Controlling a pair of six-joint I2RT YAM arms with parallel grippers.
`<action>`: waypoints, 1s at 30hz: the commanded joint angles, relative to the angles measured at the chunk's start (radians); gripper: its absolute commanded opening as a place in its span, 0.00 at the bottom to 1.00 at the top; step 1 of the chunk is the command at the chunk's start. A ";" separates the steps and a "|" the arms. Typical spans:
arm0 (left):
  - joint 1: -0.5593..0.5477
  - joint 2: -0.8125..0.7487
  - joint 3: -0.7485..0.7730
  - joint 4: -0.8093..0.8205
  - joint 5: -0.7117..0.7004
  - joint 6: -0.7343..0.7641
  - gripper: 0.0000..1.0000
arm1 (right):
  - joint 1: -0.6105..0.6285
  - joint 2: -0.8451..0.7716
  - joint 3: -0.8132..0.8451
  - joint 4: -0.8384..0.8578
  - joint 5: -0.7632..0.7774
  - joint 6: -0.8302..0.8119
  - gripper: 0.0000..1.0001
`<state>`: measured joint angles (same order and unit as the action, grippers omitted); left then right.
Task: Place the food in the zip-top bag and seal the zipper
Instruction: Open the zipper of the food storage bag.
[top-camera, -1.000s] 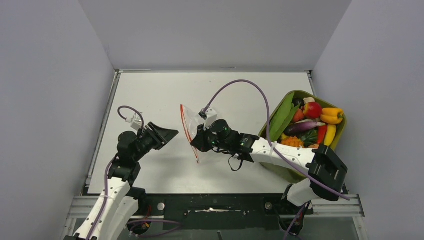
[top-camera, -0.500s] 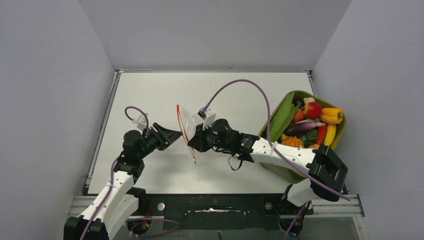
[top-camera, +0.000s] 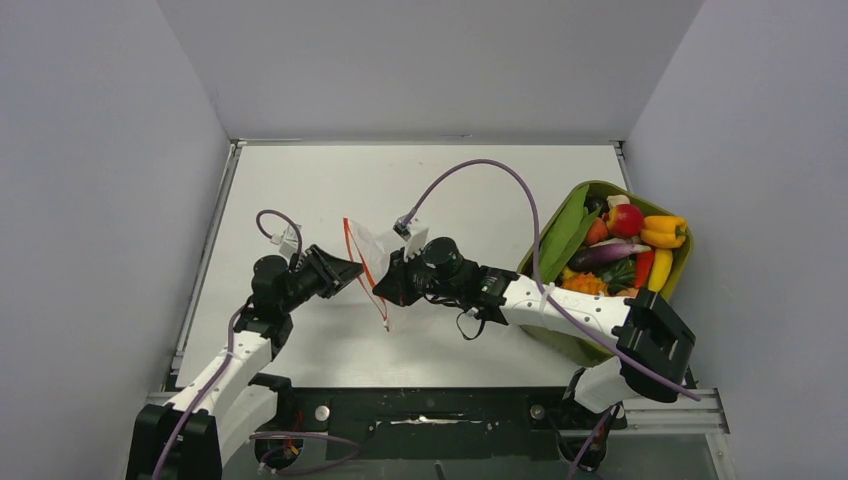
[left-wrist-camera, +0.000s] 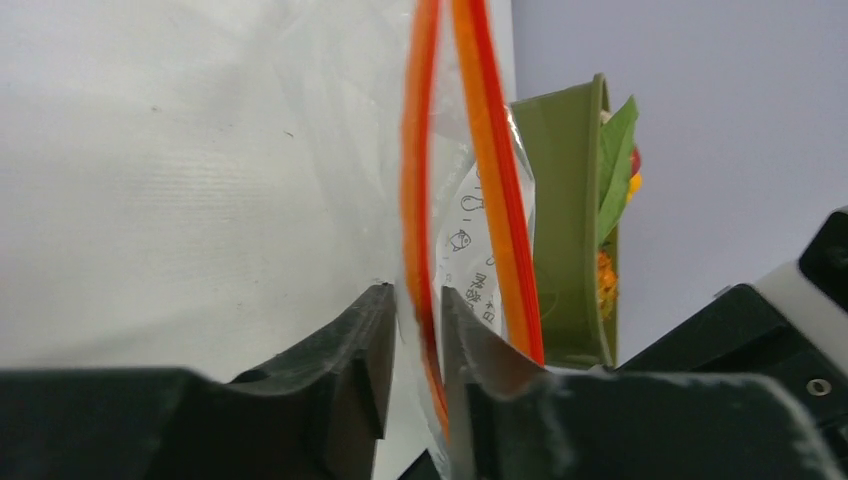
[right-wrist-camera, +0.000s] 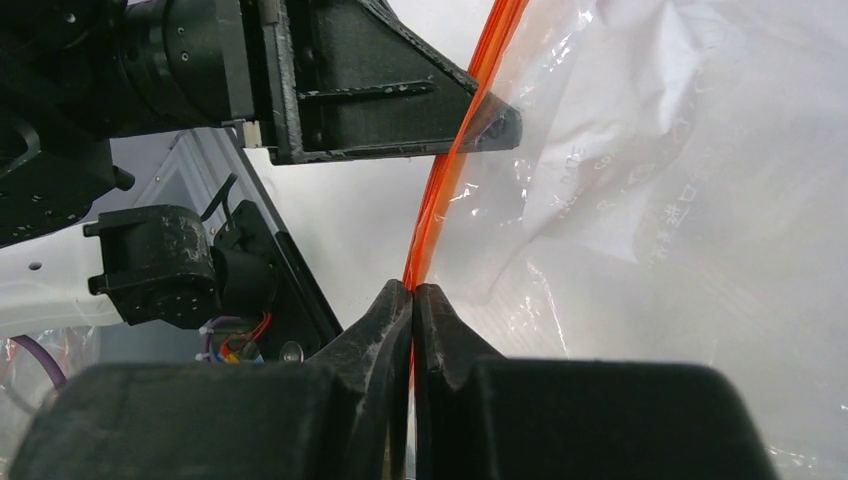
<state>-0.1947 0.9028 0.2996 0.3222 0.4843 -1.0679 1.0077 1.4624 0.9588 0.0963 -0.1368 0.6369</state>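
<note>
1. A white table (top-camera: 480, 180) fills the scene, with two robot arms reaching in from its near edge.
2. At the right edge, an olive-green tub (top-camera: 603, 184) is heaped with the food (top-camera: 620, 245): toy peppers, an aubergine and green leaves among it. None of it shows inside the bag.
3. The zip-top bag (top-camera: 375, 243), clear and apparently empty, is held above the table left of centre. It sits between the two grippers and well apart from the tub.
4. The right gripper (right-wrist-camera: 413, 300) has its fingers pressed together on the zipper (right-wrist-camera: 450, 170) toward the bag's near end, and appears to bear the bag alone. The left gripper (left-wrist-camera: 415, 310) meets it from the left with its jaws apart. One lip's strip runs through the gap and the other lip lies outside.
   - If those jaws close too deep, they could catch both lips and hold the mouth shut.
   - If they close too shallow, the slick film could slide out.
   - A hard pull to the left could drag the strip from the right gripper's pinch and drop the bag.
5. The zipper's two orange-red strips stand slightly parted, so the mouth is part open and faces left toward the left gripper. The bag's body trails right and far. The strip's long axis appears to run near to far, its far end a little further left. With the mouth sideways rather than up, food pushed in could roll back out.
</note>
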 joint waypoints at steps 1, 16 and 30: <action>-0.004 0.012 0.025 0.086 0.033 0.019 0.11 | -0.004 -0.008 0.044 0.035 0.008 -0.010 0.00; -0.005 -0.148 0.322 -0.504 -0.232 0.365 0.00 | -0.094 -0.143 0.015 -0.195 0.362 0.070 0.00; -0.009 -0.073 0.495 -0.630 -0.170 0.547 0.00 | -0.075 -0.075 0.180 -0.210 0.161 0.023 0.47</action>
<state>-0.2016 0.8295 0.7280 -0.3107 0.2836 -0.5865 0.9234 1.3895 1.0264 -0.1387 0.0860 0.6888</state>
